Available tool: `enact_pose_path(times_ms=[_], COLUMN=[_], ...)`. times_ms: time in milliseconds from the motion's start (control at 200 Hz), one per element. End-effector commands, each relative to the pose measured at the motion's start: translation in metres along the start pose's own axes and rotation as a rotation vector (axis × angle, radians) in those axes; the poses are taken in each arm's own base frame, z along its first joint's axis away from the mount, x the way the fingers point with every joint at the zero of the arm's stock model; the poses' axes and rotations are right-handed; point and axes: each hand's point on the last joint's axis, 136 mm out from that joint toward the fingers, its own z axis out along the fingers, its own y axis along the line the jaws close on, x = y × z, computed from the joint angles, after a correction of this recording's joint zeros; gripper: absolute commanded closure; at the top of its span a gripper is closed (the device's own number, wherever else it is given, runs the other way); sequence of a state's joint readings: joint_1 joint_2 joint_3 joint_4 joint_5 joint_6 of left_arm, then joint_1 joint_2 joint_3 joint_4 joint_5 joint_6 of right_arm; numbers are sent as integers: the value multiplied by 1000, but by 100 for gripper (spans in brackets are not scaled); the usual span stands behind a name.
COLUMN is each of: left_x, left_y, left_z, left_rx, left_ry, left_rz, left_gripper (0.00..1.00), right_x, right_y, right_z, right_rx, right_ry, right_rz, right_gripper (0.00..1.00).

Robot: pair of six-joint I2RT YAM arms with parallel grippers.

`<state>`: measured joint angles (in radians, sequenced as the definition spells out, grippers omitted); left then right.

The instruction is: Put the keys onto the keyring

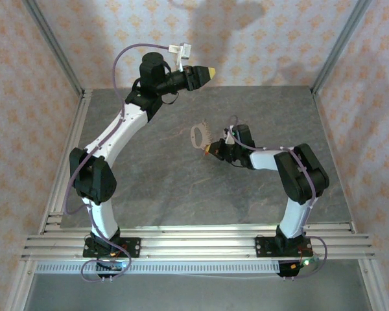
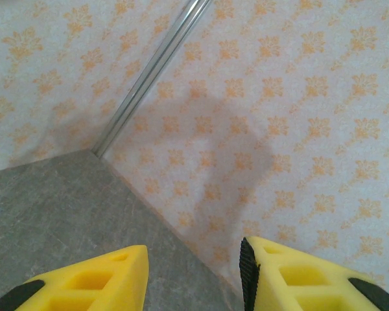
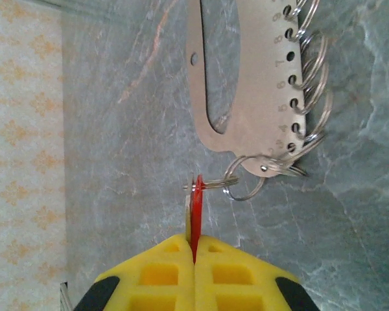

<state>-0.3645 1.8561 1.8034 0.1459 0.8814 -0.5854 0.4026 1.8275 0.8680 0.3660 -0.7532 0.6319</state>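
Note:
The key, with its red head seen edge-on, is pinched between the yellow fingers of my right gripper, which is shut on it. Its far end meets a thin wire ring that hangs from the keyring, a pale oval plate with numbered holes and several wire rings. In the top view the keyring lies mid-table just left of my right gripper. My left gripper is held high near the back wall, and its jaws stand open with nothing between them.
Patterned walls and aluminium posts enclose the grey stone-look table. A metal rail runs along the near edge by the arm bases.

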Motion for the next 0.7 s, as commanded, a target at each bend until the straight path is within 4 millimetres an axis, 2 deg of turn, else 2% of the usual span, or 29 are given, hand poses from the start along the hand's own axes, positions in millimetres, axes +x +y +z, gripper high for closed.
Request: enact_pose_path(times_ms=[0, 210, 335, 370, 400, 505, 606, 696], left_x=[-13, -9, -7, -6, -5, 0, 6, 11], left_y=[-19, -20, -25, -28, -30, -38, -41, -35], left_z=[-7, -4, -5, -6, -7, -13, -24, -41], left_rx=[30, 35, 38, 38, 37, 25, -10, -98], left_ry=[-37, -26, -18, -14, -9, 1, -4, -31], left_rz=[35, 34, 37, 40, 42, 56, 70, 80], left_gripper=[57, 56, 48, 46, 45, 29, 24, 22], right_x=[0, 29, 46, 48, 49, 44, 27, 6], right_y=[13, 6, 12, 15, 19, 36, 59, 77], right_z=[-5, -10, -32, -43, -53, -92, -128, -162], right_rx=[-26, -4, 11, 24, 35, 74, 100, 144], right_ry=[-29, 37, 62, 54, 39, -32, -136, -248], right_rz=[-31, -22, -38, -53, -69, -138, -193, -242], right_gripper=[100, 100, 65, 49, 39, 20, 4, 0])
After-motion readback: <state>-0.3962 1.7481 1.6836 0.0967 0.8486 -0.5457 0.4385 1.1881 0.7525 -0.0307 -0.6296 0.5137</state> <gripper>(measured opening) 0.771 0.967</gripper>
